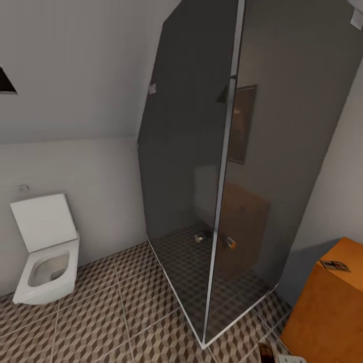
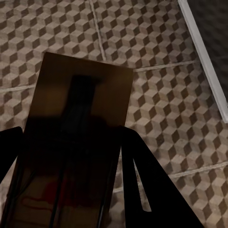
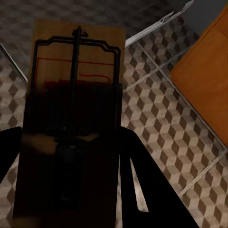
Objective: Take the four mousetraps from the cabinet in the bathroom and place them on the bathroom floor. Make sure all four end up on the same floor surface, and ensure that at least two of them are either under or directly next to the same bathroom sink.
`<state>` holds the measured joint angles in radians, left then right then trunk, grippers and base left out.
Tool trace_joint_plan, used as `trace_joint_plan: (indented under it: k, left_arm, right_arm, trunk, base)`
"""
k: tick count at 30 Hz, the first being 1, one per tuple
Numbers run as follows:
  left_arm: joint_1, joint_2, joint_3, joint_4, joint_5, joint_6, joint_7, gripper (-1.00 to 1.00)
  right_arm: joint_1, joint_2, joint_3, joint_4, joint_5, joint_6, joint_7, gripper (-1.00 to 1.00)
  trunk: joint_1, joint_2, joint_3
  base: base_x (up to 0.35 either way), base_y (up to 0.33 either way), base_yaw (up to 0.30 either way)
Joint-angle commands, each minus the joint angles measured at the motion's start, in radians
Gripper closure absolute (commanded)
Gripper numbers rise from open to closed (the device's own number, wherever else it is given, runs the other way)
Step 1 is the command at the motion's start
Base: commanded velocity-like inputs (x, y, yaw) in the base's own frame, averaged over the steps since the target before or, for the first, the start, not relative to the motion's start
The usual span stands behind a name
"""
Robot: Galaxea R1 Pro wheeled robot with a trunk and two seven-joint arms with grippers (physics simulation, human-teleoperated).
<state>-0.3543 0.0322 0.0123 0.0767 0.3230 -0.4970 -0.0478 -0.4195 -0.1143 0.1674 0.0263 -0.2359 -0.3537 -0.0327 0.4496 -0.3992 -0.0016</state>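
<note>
Your left gripper (image 2: 66,180) pinches a mousetrap (image 2: 80,123); your right gripper (image 3: 71,180) pinches another mousetrap (image 3: 76,95); a third mousetrap (image 1: 334,265) lies atop the cabinet (image 1: 327,312).

Bathroom floor (image 1: 101,312) of brown and cream cube-pattern tiles with pale grout lines, white toilet (image 1: 45,257) stood on it near the wall, glass shower enclosure (image 1: 217,201) on it, orange-brown cabinet (image 1: 327,312) on it, one mousetrap (image 1: 334,265) lay on the cabinet top.

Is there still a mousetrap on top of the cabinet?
Yes, one mousetrap lies on the flat top of the orange cabinet, near its edge.
</note>
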Motion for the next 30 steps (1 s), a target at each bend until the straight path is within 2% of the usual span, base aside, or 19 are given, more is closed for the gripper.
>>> trace_joint_plan:
  k: [1, 30]
  left_arm:
    - [-0.002, 0.0, 0.0, 0.005, 0.003, -0.006, -0.007, 1.0]
    - [-0.002, 0.0, 0.001, 0.005, 0.004, -0.006, -0.006, 1.0]
  right_arm:
    - [-0.001, 0.0, 0.009, 0.003, -0.01, -0.005, 0.002, 1.0]
    - [-0.001, -0.001, 0.01, 0.003, -0.009, -0.004, 0.002, 1.0]
  trunk:
    - [0.0, -0.001, 0.0]
    - [0.0, -0.001, 0.0]
  base:
    - [0.0, 0.0, 0.255]
    - [0.0, 0.0, 0.255]
